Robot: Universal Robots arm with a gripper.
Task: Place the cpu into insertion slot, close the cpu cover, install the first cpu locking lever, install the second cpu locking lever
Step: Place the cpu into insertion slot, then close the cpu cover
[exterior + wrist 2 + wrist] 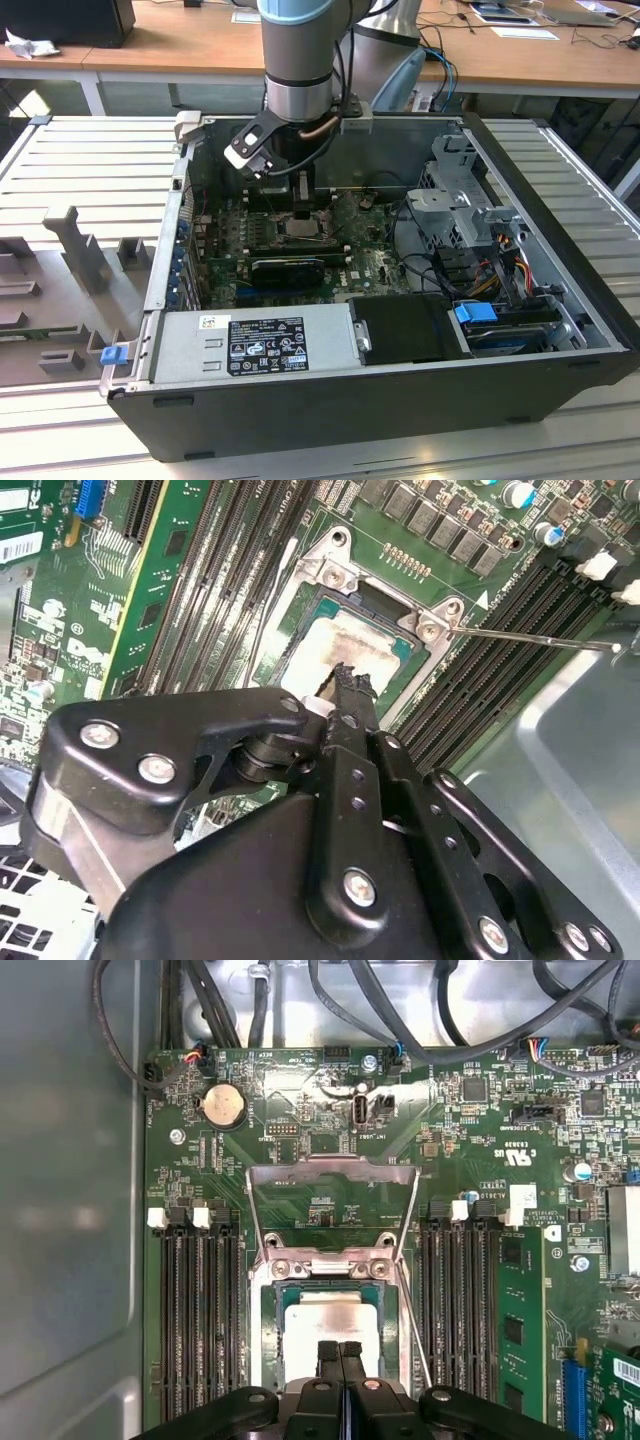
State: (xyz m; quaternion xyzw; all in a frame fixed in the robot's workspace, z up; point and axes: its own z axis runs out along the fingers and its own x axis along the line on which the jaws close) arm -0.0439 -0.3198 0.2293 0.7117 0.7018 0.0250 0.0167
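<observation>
We're seeing the gripper with its two fingers pressed together and nothing pinched between them. The tips are touching or just clearing the pale top of the cpu, which is sitting flat in the insertion slot right under them. Just past the fingertips the cpu cover is lying flipped open over the motherboard, and a thin locking lever is angling out loose beside the slot, close to the gripper.
</observation>
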